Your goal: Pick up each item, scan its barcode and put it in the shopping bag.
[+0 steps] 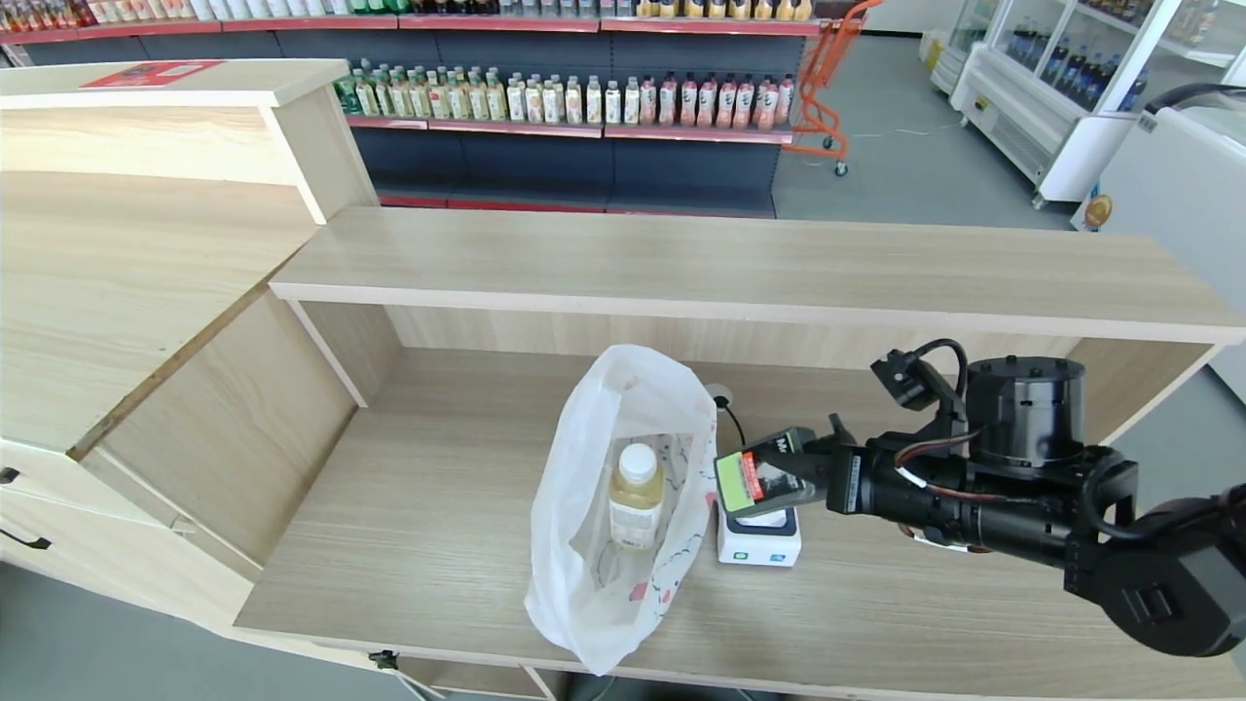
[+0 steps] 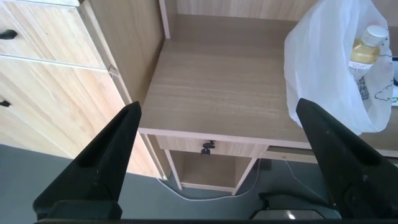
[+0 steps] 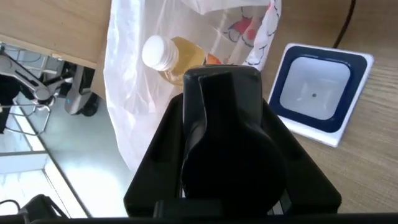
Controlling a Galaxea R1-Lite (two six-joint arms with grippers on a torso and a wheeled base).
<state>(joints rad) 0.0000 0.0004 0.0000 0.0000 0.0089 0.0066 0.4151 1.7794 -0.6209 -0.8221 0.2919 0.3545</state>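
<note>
The counter (image 1: 876, 604) carries a white bag (image 1: 574, 545) at the middle of its front edge. The left tool (image 2: 219, 106) is spread open and empty, off the front-left corner. The right tool (image 1: 806, 467) is clenched on a dark pack (image 1: 759, 482), just above the scanner (image 1: 759, 547) beside the bag. A bottle (image 1: 637, 497) is inside the bag.

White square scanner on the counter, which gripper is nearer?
Right. Right gripper, holding a dark package, is above the scanner; left gripper is off to the white plastic bag's left.
</note>
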